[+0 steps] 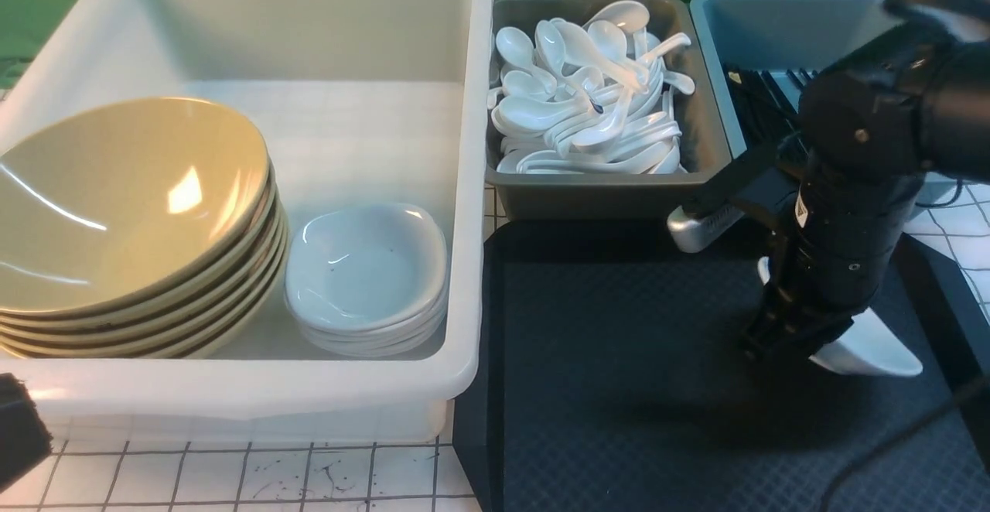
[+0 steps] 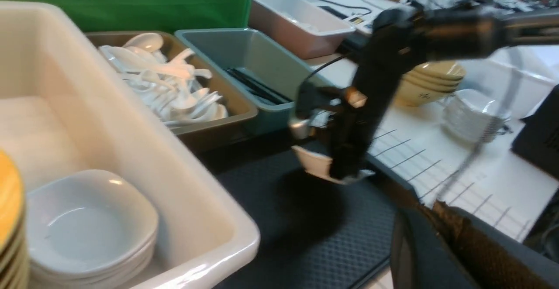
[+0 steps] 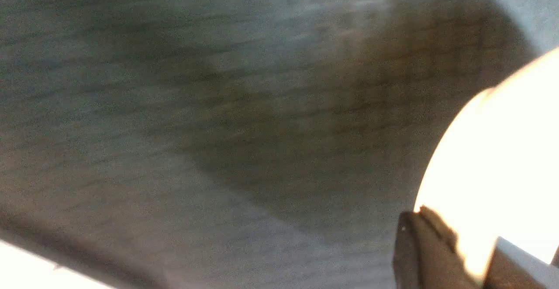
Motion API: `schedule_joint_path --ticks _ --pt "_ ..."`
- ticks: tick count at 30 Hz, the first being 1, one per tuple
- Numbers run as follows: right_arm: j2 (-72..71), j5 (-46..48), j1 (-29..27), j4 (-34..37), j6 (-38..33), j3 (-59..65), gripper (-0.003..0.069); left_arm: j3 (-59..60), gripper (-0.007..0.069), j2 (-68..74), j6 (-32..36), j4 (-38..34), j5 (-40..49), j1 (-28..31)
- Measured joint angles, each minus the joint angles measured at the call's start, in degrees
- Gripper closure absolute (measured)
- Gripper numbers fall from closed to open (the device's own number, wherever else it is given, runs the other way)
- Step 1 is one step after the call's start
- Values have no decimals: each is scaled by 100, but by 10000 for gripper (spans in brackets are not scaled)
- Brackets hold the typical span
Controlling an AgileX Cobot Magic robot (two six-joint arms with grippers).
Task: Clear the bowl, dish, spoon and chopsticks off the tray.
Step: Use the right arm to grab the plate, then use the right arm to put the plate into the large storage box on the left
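Dish [image 1: 874, 349] time now. The right gripper [image 1: 789, 338] is down on the tray [image 1: 619, 388], pinching the rim of the small white dish, which tilts up. Nothing else shows on the tray. Next it should lift the dish and carry it to the white tub [image 1: 456, 187], onto the other dishes [image 1: 367, 276].

Right pincer [image 1: 789, 346] tips behind white dish [image 1: 874, 349]; right wrist view motion-blurred, overexposed.

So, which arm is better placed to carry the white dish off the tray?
The right. Its gripper is shut on the rim of the white dish over the tray. The left gripper sits far away, at the near left corner.
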Motion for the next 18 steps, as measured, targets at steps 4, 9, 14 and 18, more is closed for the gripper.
schedule_joint_path --ticks 4,9,14,18 --pt "-721 219 542 14 287 -21 606 0 625 0 -257 274 200 0" --pt "-1016 637 1227 14 331 -497 606 0 625 0 -353 473 285 0" --pt "-748 477 2136 14 -415 -1856 606 0 625 0 -966 1200 290 0" --pt "-156 335 2681 14 -1447 -3121 606 0 625 0 -1858 2240 322 0"
